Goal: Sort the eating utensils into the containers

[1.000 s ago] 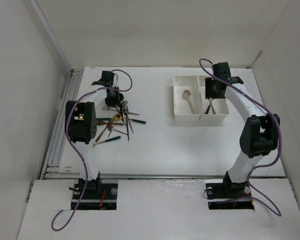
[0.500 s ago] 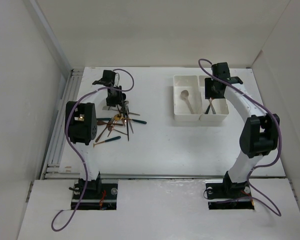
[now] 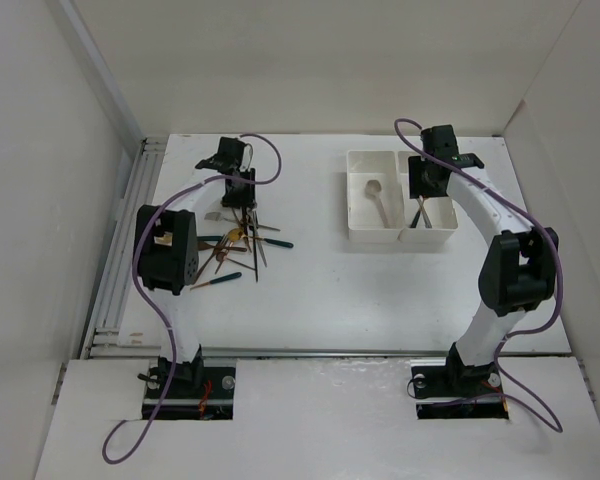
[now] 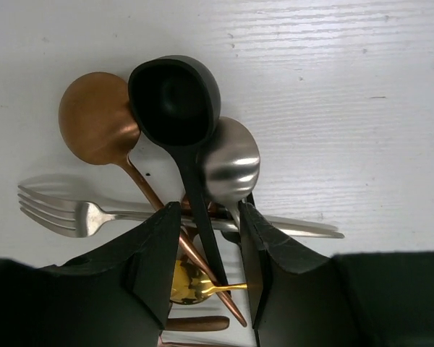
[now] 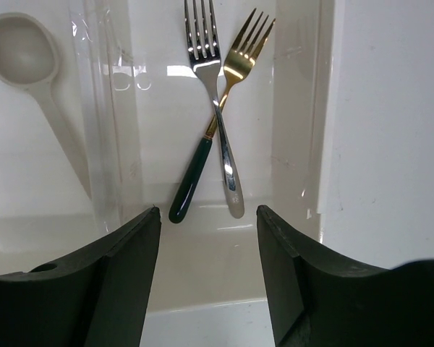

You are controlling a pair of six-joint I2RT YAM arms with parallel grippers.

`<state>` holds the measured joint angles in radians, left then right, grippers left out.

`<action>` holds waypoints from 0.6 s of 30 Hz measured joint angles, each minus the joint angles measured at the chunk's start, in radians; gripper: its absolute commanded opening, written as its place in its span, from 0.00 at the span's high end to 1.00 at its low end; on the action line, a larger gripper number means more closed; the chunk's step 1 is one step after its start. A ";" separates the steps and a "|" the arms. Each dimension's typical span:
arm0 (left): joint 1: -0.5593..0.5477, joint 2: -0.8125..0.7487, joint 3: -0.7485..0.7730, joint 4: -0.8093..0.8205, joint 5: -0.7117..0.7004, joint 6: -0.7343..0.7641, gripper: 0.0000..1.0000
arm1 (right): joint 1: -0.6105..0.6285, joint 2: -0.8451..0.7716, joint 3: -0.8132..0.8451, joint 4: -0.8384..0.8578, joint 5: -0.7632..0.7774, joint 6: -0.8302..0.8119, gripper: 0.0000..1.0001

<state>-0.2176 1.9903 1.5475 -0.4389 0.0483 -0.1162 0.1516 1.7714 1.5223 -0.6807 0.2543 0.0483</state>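
Observation:
The loose eating utensils (image 3: 238,240) lie in a crossed pile at the table's left. My left gripper (image 3: 238,190) hangs over the pile's far end. In the left wrist view my left gripper (image 4: 210,208) is open, its jaws standing either side of the handles of a black spoon (image 4: 175,97) and a copper spoon (image 4: 98,119). A silver spoon (image 4: 231,163), a silver fork (image 4: 58,210) and a gold spoon (image 4: 188,283) lie under them. My right gripper (image 5: 208,213) is open and empty above the right container (image 5: 159,108), which holds a silver fork (image 5: 206,50) and a green-handled gold fork (image 5: 242,43).
The two white containers (image 3: 372,237) sit side by side at the back right. The left one (image 5: 29,166) holds a pale spoon (image 5: 22,50). White walls close in the table on the left, back and right. A rail runs along the table's left edge (image 3: 120,260).
My left gripper has shifted right over the pile's far end and its jaws have widened a little. The right arm has stayed still.

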 measured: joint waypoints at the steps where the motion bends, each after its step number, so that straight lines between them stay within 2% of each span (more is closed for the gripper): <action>1: 0.002 0.007 0.000 0.000 -0.005 0.000 0.64 | 0.000 0.000 0.000 0.000 0.000 -0.002 0.39; 9: 0.003 0.039 0.003 0.002 -0.044 0.001 0.65 | 0.000 0.000 -0.002 0.000 0.001 -0.007 0.39; 14: 0.003 0.079 0.019 0.003 -0.005 -0.003 0.67 | 0.000 -0.006 -0.011 0.000 0.001 -0.008 0.39; 16: 0.005 0.093 0.024 0.003 0.008 -0.004 0.68 | 0.000 -0.011 -0.017 0.000 0.001 -0.011 0.39; 18: 0.009 0.104 0.026 0.004 0.023 -0.007 0.74 | 0.000 -0.013 -0.020 0.000 0.001 -0.012 0.39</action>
<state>-0.2085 2.0941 1.5730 -0.4347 0.0711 -0.1230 0.1520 1.7580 1.5024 -0.6807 0.2550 0.0364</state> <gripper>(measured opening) 0.301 0.612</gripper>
